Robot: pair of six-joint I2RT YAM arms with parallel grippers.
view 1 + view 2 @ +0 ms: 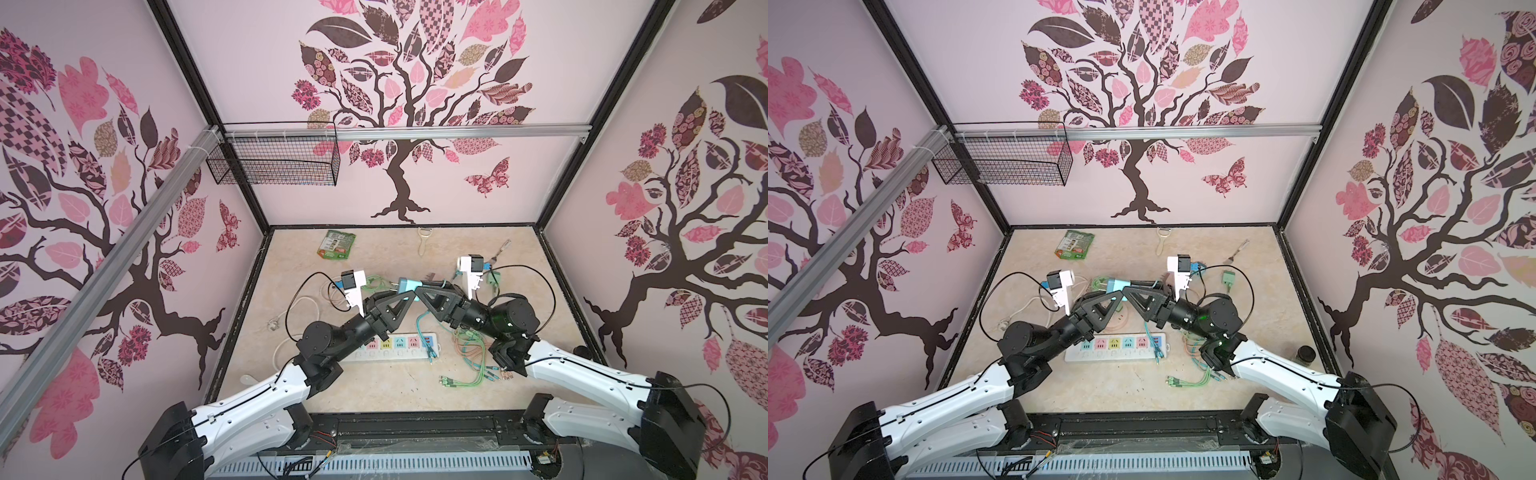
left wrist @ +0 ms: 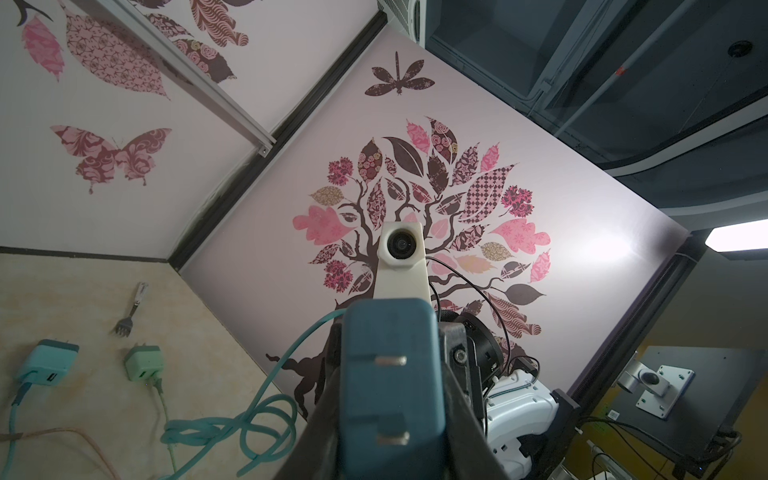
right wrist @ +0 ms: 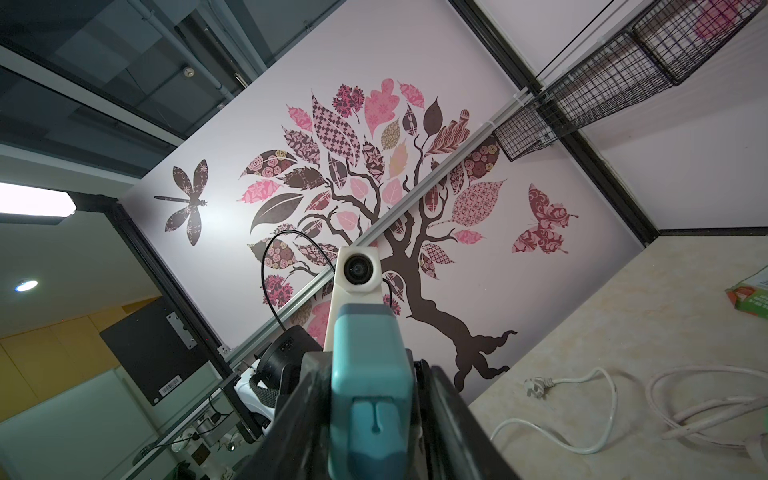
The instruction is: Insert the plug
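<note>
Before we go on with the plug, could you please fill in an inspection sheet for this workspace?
Surface: beige marbled tabletop.
Job's things: teal adapter held off the table, prongs bare; white power strip lying flat nearer the robot.
Clutter: green packet, peeler, fork, green adapter, dark jar.
Grippers: left gripper and right gripper meet mid-table, the left shut on the teal adapter, the right still closing on it.
Cables: teal cable from the adapter; green and orange cable bundle beside the strip; white cord at left.
Surroundings: tree-patterned walls; wire basket on the back rail.
</note>
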